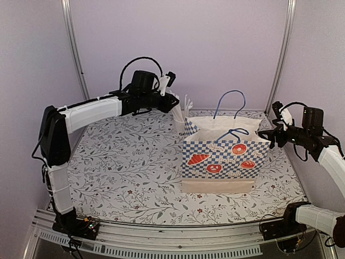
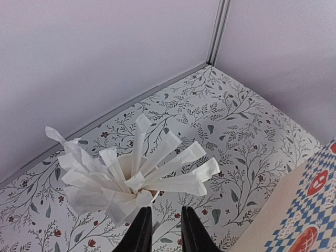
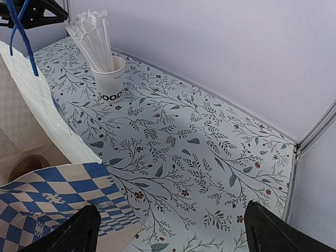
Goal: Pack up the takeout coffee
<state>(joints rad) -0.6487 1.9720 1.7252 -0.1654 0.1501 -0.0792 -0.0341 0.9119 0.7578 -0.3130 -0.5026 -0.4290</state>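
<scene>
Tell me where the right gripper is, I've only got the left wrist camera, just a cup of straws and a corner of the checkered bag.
Observer: The right gripper is at the right end of the bag's mouth, jaws wide open, nothing between them.
Operator: Is the bag standing up?
Observer: Yes, it stands upright on the table with its top open.
Operator: Can you see the coffee with the black lid?
Observer: No view shows it. The right wrist view does show dark lettering on the straw cup, which has no lid.
</scene>
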